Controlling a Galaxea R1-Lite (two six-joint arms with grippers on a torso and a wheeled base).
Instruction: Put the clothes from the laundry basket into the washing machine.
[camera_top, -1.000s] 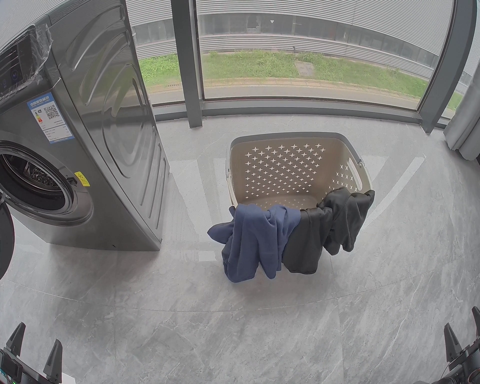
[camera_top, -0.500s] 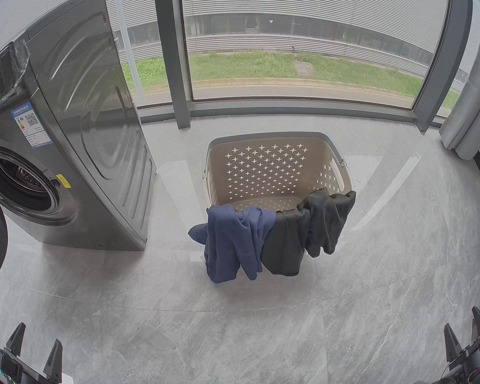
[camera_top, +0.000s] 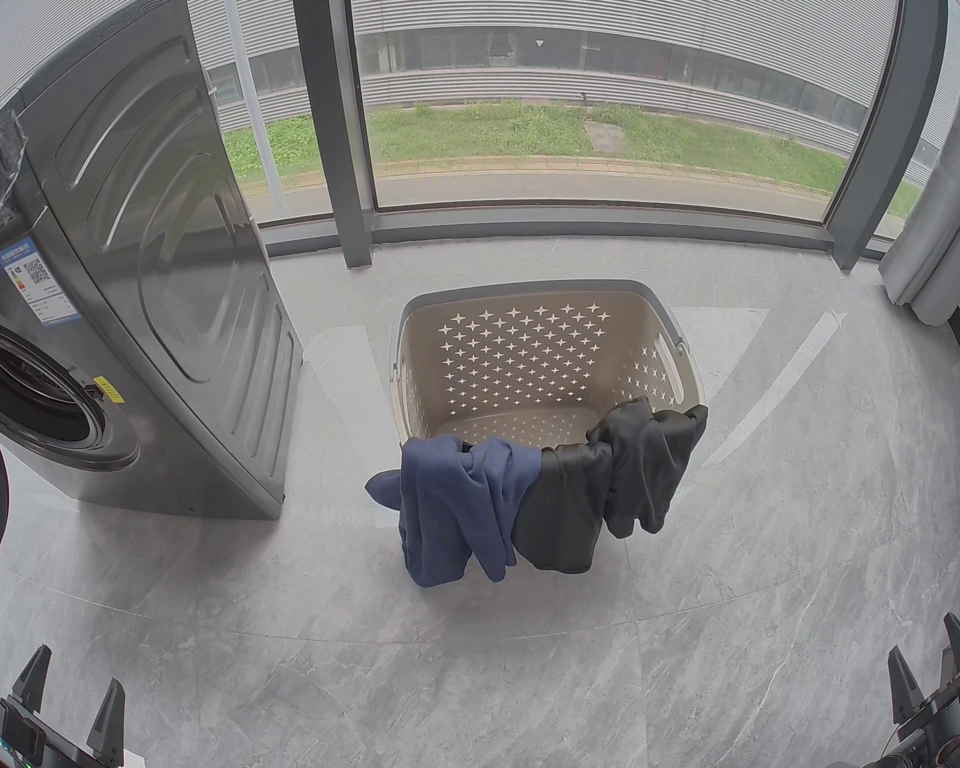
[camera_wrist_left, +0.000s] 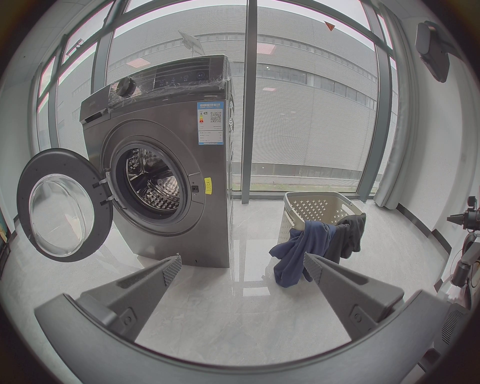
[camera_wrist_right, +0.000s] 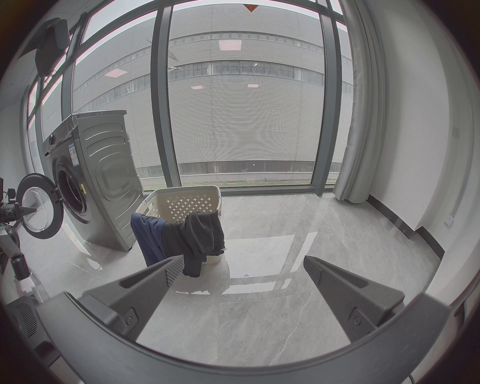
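Note:
A beige laundry basket (camera_top: 520, 345) stands on the floor in front of me. A blue garment (camera_top: 450, 505) and a dark grey garment (camera_top: 610, 470) hang over its near rim. The grey washing machine (camera_top: 150, 250) stands to the left with its round door (camera_wrist_left: 62, 205) swung open and its drum (camera_wrist_left: 150, 180) bare. My left gripper (camera_top: 70, 695) is open low at the near left, far from the basket. My right gripper (camera_top: 930, 665) is open low at the near right. Both hold nothing. The basket (camera_wrist_right: 182, 202) and garments (camera_wrist_right: 192, 237) also show in the right wrist view.
Tall windows with dark frames (camera_top: 335, 130) run behind the basket. A pale curtain (camera_top: 925, 250) hangs at the far right. Bare grey tile floor (camera_top: 480, 660) lies between me and the basket.
The whole head view has shifted: the washer sits further left and the basket more central and slightly nearer, so the camera has moved. Both grippers have moved along with it, still open.

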